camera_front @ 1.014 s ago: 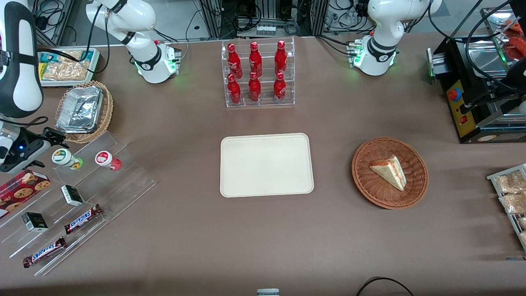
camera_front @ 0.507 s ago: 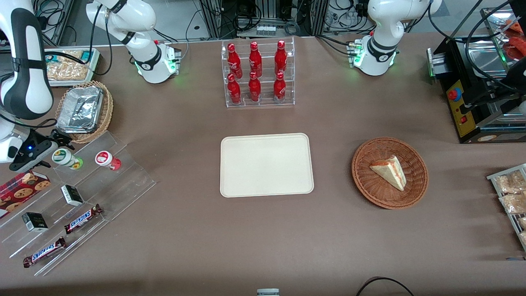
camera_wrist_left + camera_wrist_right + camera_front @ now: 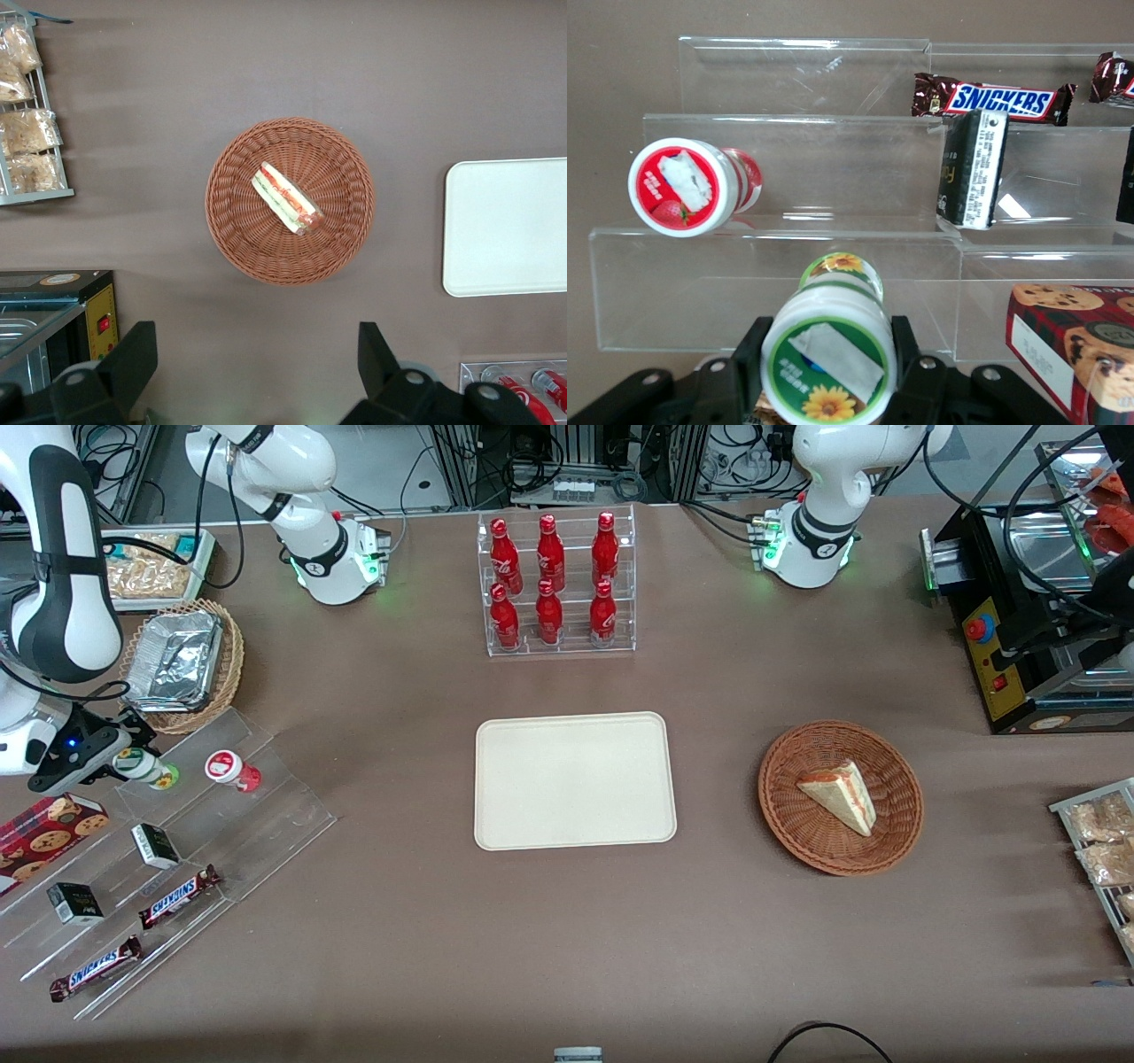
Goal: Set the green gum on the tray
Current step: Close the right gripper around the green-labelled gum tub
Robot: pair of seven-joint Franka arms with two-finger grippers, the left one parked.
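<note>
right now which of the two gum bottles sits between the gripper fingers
The green gum, with the sunflower label on its white lid. The gripper straddles it, a finger at each side. The red-lidded strawberry bottle lies apart on the acrylic stand.

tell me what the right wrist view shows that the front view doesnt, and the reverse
Only the right wrist view shows the sunflower on the green gum's lid. Only the front view shows the tray, bare, toward the table's middle. Both show the green gum, the red gum beside it and a Snickers bar.
</note>
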